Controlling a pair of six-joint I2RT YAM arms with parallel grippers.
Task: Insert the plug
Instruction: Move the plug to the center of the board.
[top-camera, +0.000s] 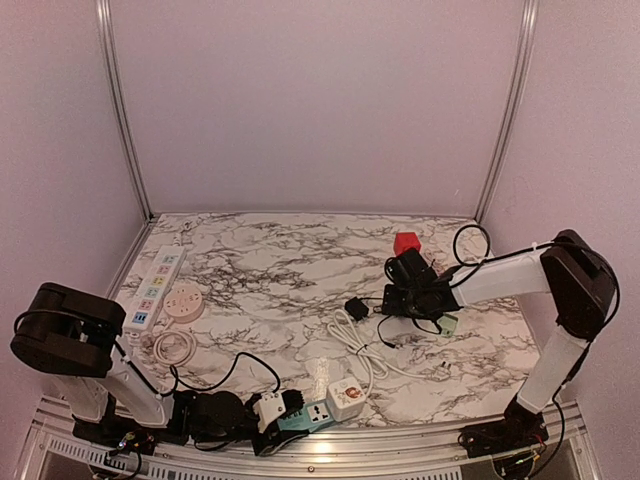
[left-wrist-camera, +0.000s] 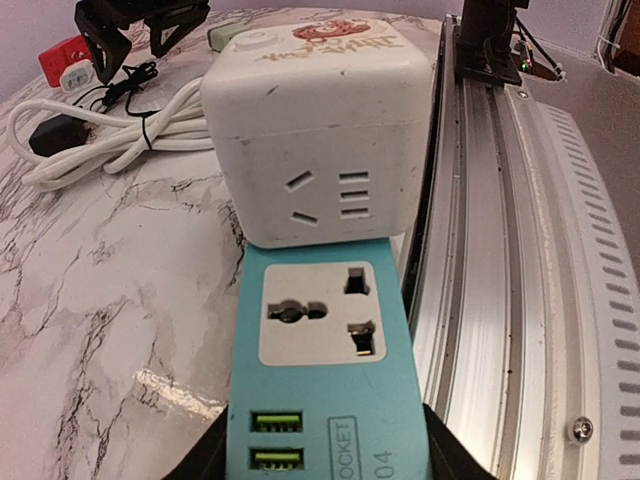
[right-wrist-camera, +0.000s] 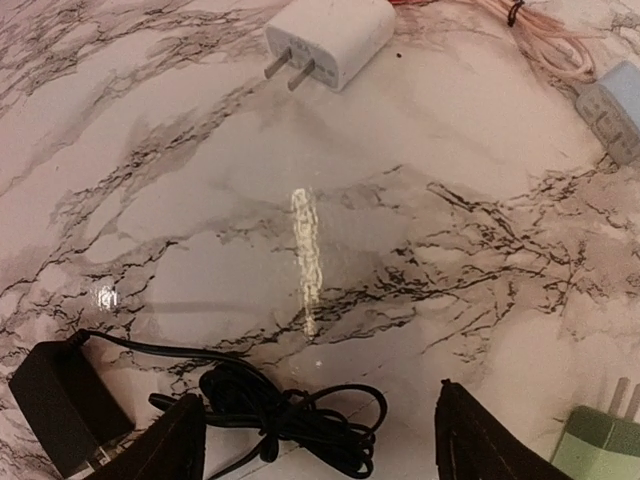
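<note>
**Overhead view, left to right.** A white power strip (top-camera: 155, 285) and a round socket (top-camera: 183, 300) lie at the left edge of the marble table (top-camera: 270, 260). The left gripper (top-camera: 288, 412) lies low at the near edge, its jaws pinching the teal socket block (top-camera: 305, 417). A white cube socket (top-camera: 345, 398) sits just right of the block. A bundled white cable (top-camera: 355, 345) lies farther back. The black adapter (top-camera: 357, 307) rests flat on the marble, just left of the right gripper (top-camera: 400, 305). The green plug (top-camera: 447, 324) lies just right of that gripper, and a red cube (top-camera: 407, 243) stands behind it.

**Left wrist view.** The fingers (left-wrist-camera: 452, 458) bracket both long sides of the teal block. This view shows that the cube abuts the block's far end. It also shows that the block carries one universal outlet and two green USB ports. An aluminium rail (left-wrist-camera: 520, 250) runs along the right.

**Right wrist view.** The jaws stand spread and grip nothing. The adapter's bunched black cord (right-wrist-camera: 290, 415) lies on the marble between the fingers (right-wrist-camera: 175, 440). Only this view shows the green plug's pins. It also shows a white two-pin charger (right-wrist-camera: 330, 40) lying farther off, pins pointing left.
</note>
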